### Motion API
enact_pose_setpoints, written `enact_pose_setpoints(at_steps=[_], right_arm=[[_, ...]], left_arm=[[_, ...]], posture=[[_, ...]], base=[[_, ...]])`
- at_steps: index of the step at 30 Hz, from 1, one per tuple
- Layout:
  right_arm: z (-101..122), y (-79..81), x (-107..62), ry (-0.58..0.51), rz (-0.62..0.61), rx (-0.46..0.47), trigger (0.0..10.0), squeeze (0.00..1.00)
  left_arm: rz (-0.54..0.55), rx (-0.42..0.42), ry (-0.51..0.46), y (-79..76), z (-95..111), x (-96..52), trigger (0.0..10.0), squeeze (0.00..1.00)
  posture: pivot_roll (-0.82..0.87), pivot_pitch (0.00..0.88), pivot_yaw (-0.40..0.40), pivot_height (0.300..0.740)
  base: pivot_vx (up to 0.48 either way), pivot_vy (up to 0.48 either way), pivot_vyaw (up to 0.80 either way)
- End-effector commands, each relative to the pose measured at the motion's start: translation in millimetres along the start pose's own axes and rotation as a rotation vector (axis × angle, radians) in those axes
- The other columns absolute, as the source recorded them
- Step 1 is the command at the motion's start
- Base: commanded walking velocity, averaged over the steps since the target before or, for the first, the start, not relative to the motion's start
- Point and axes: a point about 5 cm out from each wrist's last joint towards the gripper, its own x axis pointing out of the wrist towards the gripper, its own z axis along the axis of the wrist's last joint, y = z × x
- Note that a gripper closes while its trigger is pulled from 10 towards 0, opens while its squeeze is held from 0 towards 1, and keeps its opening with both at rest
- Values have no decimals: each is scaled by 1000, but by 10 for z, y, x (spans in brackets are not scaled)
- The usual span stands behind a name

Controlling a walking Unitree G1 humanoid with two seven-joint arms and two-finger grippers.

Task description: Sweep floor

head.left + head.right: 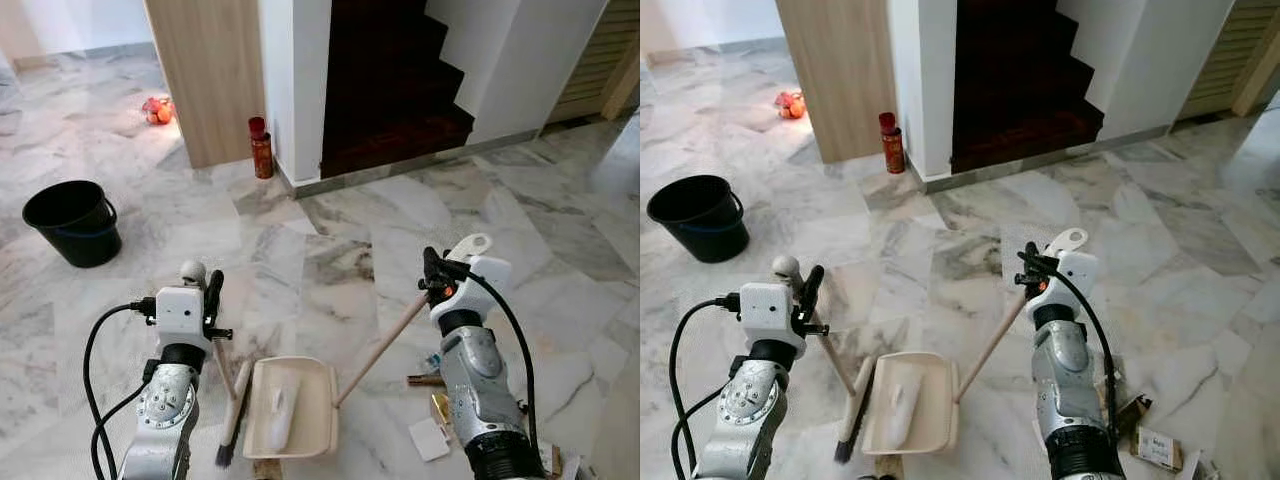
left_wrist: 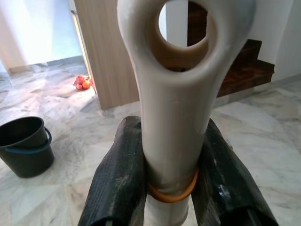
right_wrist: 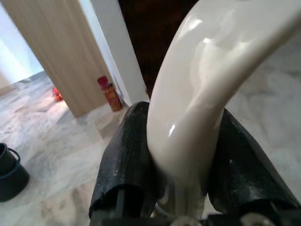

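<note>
My left gripper [image 1: 203, 288] is shut on the cream top of a broom handle [image 2: 176, 94], one black finger [image 2: 120, 183] on each side. The broom's wooden stick slants down to its black brush [image 1: 232, 425] on the marble floor. A cream dustpan [image 1: 310, 420] lies flat on the floor between my arms, with a white scrap [image 1: 280, 410] inside. Its long wooden handle [image 1: 385, 345] rises to my right gripper [image 1: 440, 272], which is shut on the handle's cream looped end [image 3: 202, 80]. Paper litter [image 1: 430, 438] lies by my right arm.
A black bucket [image 1: 72, 222] stands on the floor at the left. A red spray can [image 1: 261, 148] stands by the white wall corner next to a wooden panel [image 1: 205, 70]. Dark stairs [image 1: 395, 90] rise ahead. A small cardboard box [image 1: 1155, 445] lies at the lower right.
</note>
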Motion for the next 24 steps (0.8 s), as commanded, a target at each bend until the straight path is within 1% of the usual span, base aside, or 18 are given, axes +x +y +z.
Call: enact_pose_setpoints(at_steps=[1,5,9,12,15,24], right_arm=[[46,36,34,0,-13,127,10000,0],[46,49,31,-1,1,107,10000,0],[43,68,16,1,20,82,10000,0],[76,75,8,-25,27,54,10000,0],[97,96,10,-40,40,39,10000,0],[86,150,8,-38,68,24,10000,0]], left_arm=[[3,24,-54,32,137,53,10000,0],[4,26,-53,41,132,46,10000,0],[0,21,-54,15,129,37,10000,0],[-12,22,-58,-16,131,42,10000,0],[-17,24,-59,-22,133,44,10000,0],[-19,27,-60,-26,127,42,10000,0]], posture=[[156,101,-18,740],[153,101,-17,740],[149,97,-16,740],[149,83,-16,740],[151,73,-16,740],[150,60,-16,740]], base=[[0,0,0],[0,0,0],[0,0,0],[0,0,0],[0,0,646],[0,0,800]])
